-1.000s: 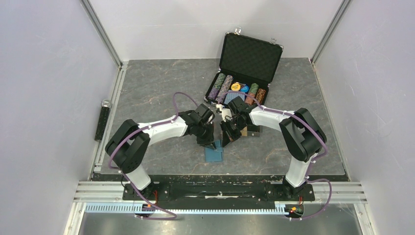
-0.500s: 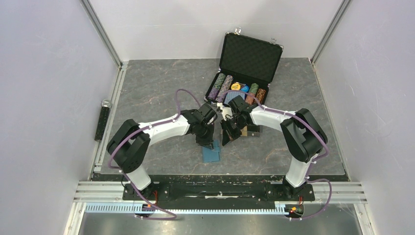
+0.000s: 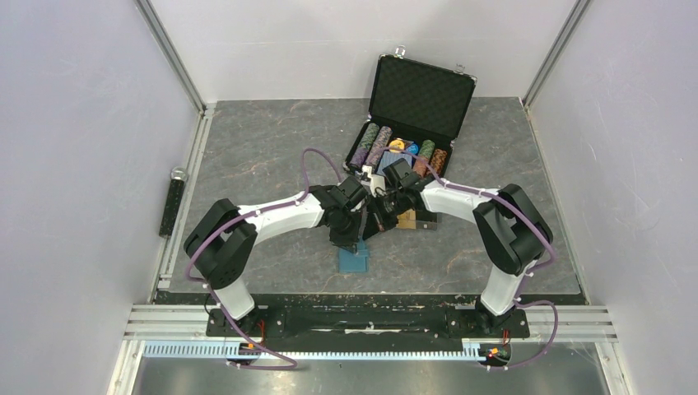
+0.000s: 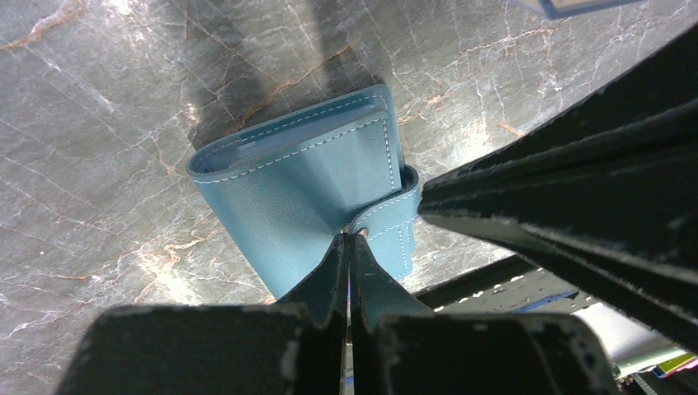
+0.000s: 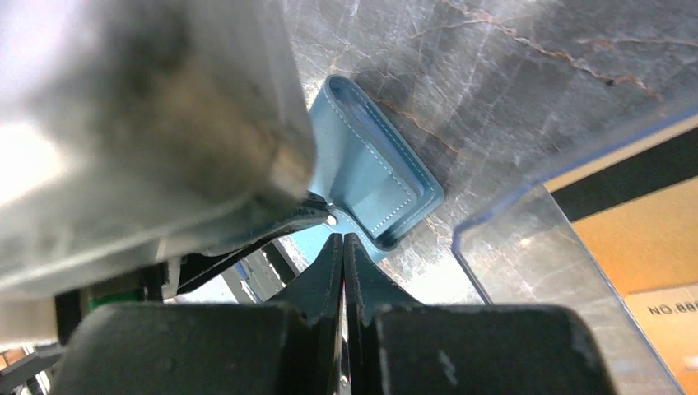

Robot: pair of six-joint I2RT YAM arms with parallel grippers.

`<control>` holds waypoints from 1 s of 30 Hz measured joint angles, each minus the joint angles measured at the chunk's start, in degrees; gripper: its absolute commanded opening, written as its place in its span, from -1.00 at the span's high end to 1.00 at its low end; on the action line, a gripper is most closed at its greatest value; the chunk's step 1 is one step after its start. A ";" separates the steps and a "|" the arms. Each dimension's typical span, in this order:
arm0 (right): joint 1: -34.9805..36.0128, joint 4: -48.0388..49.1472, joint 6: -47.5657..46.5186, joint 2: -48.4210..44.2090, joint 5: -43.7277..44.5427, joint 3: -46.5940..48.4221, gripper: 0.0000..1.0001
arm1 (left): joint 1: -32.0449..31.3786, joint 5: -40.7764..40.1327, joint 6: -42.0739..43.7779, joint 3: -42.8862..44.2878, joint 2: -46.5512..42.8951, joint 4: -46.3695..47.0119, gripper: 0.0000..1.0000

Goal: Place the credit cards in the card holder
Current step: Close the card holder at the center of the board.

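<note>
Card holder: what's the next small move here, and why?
Probably the left gripper, which looks shut on the snap tab, should pull it back: the card holder is folded closed, so no card can go in. The right gripper is shut, empty, beside it.

The card holder is teal-blue with white stitching and paler blue inner layers, and the worktop is grey marble-patterned with white and rusty-orange veins. The left end effector and right end effector are matte black with scuffed greyish edges, on white arms with black joints and purple cables. The case is black with silvery edging, the poker chips are striped green, purple and brown, and one card is orange-gold.
</note>
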 measured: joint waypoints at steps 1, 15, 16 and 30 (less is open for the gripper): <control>0.24 0.35 0.39 0.15 -0.24 0.00 1.00 | 0.00 -0.09 0.13 0.00 0.00 0.00 0.95; 2.80 0.39 0.85 6.29 1.55 2.21 1.00 | 0.04 -1.40 0.13 0.00 -0.13 -1.07 0.96; 2.80 0.17 0.83 6.32 1.68 2.32 1.00 | 0.04 -1.42 0.13 0.00 -0.13 -1.07 0.96; 3.06 -1.11 0.15 6.36 3.76 2.86 1.00 | 0.02 -2.95 0.15 -0.07 -5.57 0.74 0.95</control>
